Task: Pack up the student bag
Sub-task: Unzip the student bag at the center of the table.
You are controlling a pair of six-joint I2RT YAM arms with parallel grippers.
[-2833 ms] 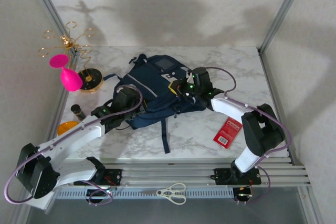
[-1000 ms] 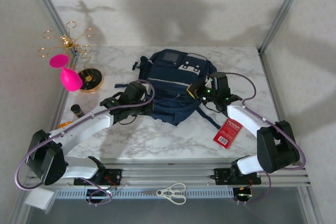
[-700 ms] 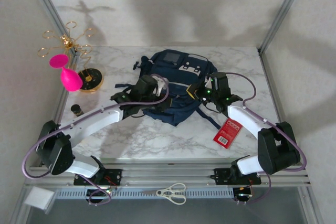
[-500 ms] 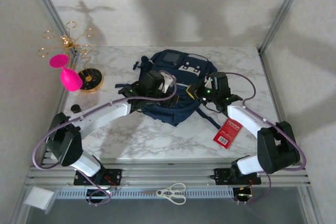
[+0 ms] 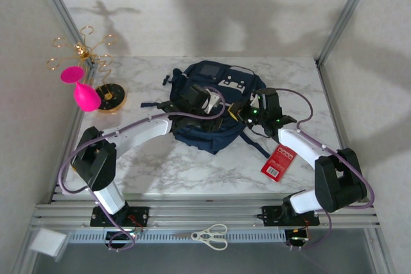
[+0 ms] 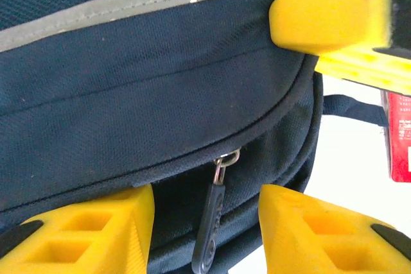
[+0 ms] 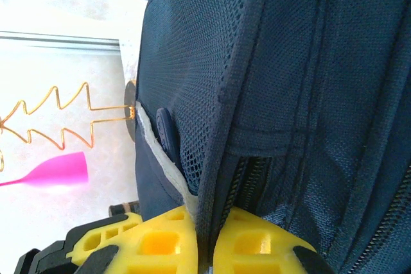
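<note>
Reaching farther over student bag (image 5: 215, 136), left fingers (image 6: 83, 226) parted; right fingers (image 7: 160, 242) clamping bag.

Student bag (image 6: 128, 113) wholly within frame

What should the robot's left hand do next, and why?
Probably close the left gripper on the zipper pull. Its open fingers sit on either side of the pull with gaps between. The right gripper already pinches a fabric edge of the student bag, which should steady it for unzipping.
</note>
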